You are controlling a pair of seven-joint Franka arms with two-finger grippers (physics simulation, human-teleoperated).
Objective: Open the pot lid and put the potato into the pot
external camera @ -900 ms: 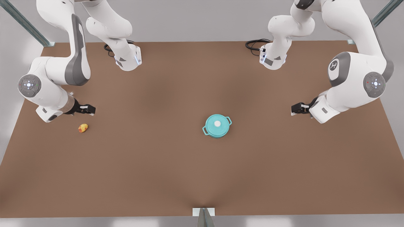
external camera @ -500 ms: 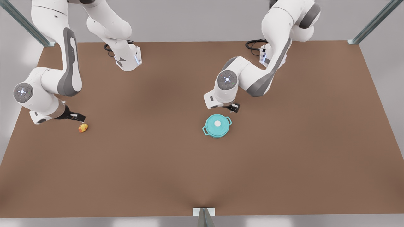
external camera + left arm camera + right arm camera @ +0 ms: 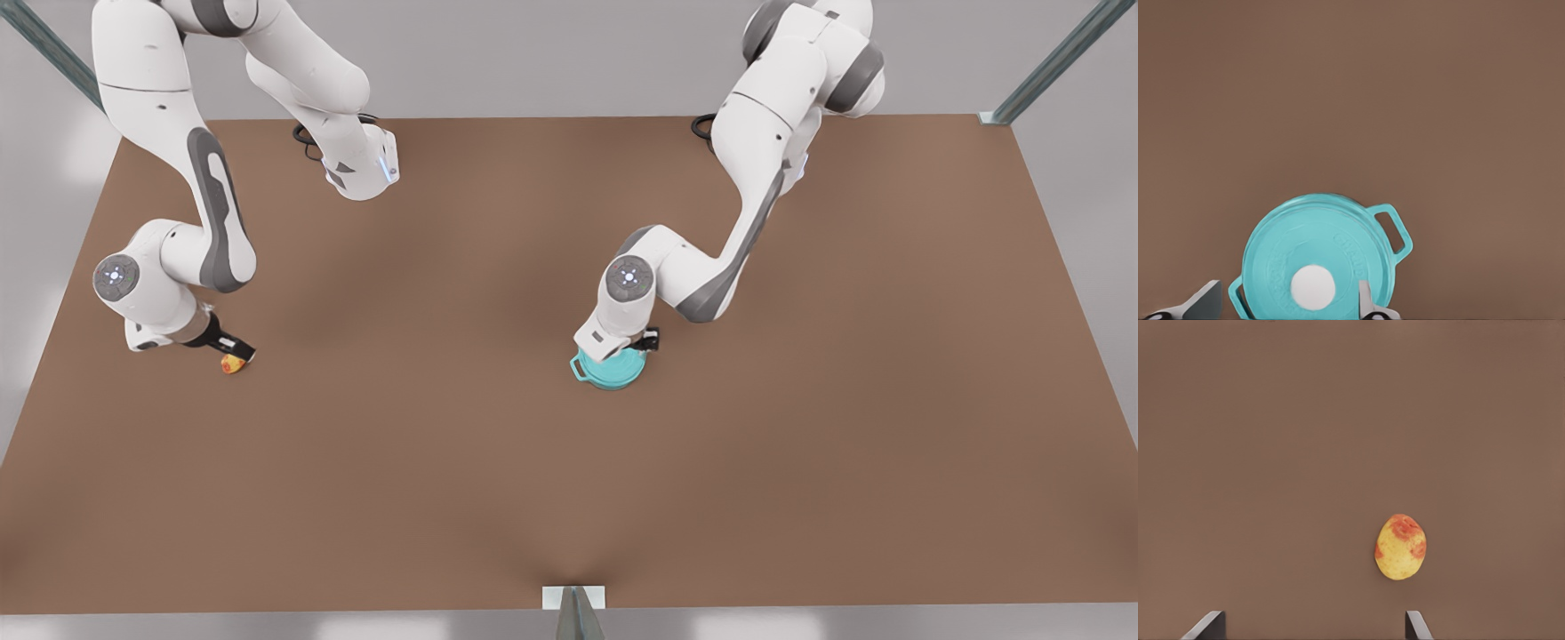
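Front view: the left gripper (image 3: 642,341) hangs directly over the pot (image 3: 610,372), at the side of the pot away from the camera. The arm's wrist covers most of the pot lid (image 3: 622,363), which sits on the pot. The right gripper (image 3: 233,353) is at the front view's left, just above the potato (image 3: 233,364), which lies on the brown table (image 3: 800,400) and shows past the gripper's tip. Finger spacing cannot be read from this view for either gripper.

Left wrist view: the left gripper's fingers (image 3: 1366,303) stand apart. The lid's white knob (image 3: 1313,287) lies between the two fingertips, nearer one than the other. The lid is seated flat on the pot, and one loop handle (image 3: 1393,230) projects from the pot's side beyond the fingers. No contact between fingers and knob can be confirmed.

Right wrist view: the right gripper's fingers (image 3: 1415,625) stand wide apart. The potato (image 3: 1400,547) lies on the table ahead of the fingertips, closer to one finger's line than the other, and apart from both.
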